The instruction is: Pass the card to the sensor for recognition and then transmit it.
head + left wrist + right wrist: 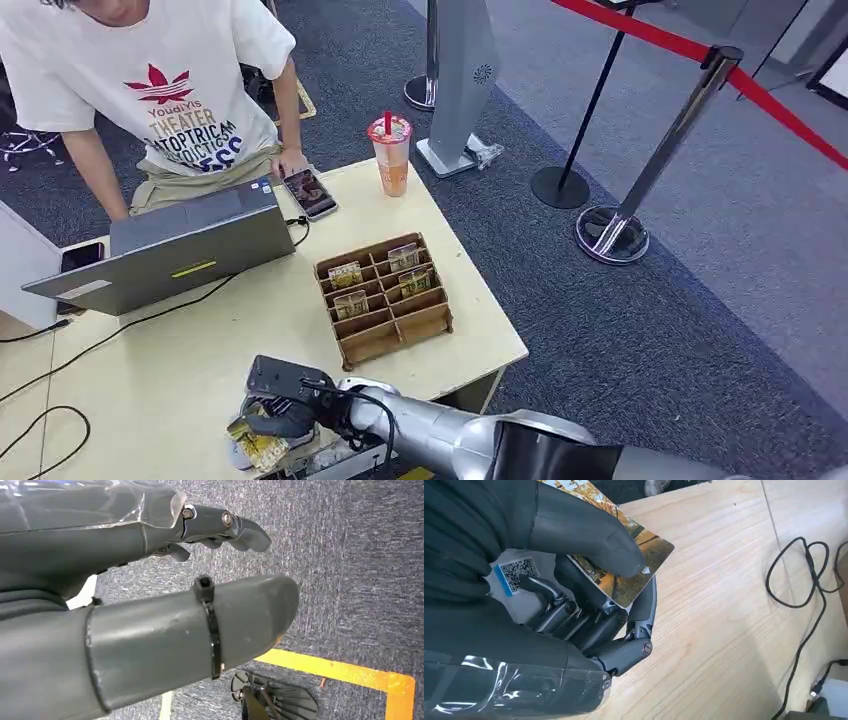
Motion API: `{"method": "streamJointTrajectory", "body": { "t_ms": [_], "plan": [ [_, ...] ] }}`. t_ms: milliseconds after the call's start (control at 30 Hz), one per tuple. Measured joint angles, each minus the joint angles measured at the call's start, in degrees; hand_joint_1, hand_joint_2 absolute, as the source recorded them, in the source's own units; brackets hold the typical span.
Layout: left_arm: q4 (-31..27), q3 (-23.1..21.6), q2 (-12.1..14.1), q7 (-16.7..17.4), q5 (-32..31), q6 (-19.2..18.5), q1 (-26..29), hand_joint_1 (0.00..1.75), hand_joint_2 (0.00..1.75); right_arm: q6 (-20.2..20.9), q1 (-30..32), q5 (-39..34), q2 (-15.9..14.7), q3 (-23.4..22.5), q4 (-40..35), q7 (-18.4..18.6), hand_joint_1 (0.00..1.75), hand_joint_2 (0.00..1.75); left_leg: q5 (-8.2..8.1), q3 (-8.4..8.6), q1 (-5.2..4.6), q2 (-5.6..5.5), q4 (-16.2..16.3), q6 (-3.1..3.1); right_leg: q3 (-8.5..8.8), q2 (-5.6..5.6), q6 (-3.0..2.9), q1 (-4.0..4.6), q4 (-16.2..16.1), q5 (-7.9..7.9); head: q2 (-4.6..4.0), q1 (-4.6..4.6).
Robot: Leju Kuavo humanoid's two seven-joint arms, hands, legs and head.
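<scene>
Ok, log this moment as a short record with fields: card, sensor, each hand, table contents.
card: glossy picture-printed card, pinched by the right hand, thumb on top, fingers beneath
sensor: pale device with a QR sticker, under the card at the table's near edge
left hand: hanging over grey carpet, holding nothing
table: brown slotted wooden card rack, grey laptop, iced drink cup, smartphone

A wooden box [384,299] with little slots sits on the table [180,370], just past the right hand [285,412]. Farther from the hand is a grey laptop [170,252]. A phone [310,192] and an orange drink [391,153] are far across. A person [150,90] in white stands behind. Black cables [806,600] lie beside the hand.
</scene>
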Motion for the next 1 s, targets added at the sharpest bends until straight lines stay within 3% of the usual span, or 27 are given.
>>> {"method": "streamJointTrajectory", "body": {
  "t_ms": [467, 1000],
  "plan": [
    [0.0, 0.0, 0.1, 0.0, -0.3, 0.0, 0.1, 0.00, 0.00, -1.0, -0.8, -2.0, 0.0, -0.1, 0.8, -0.6, 1.75, 1.75, 0.03, 0.00, 0.00, 0.00, 0.0, -0.04, 0.00, 0.01, 0.00, 0.00, 0.0, 0.01, 0.00, 0.00],
    [0.0, 0.0, 0.1, 0.3, -1.2, -0.2, 0.1, 0.00, 0.00, -3.1, -2.0, -4.2, -0.8, -3.9, -0.1, -0.9, 1.75, 1.75, 0.03, 0.00, 0.01, 0.00, 0.0, -0.04, -0.01, 0.00, 0.00, 0.04, 0.0, 0.00, 0.00, 0.00]
  ]
}}
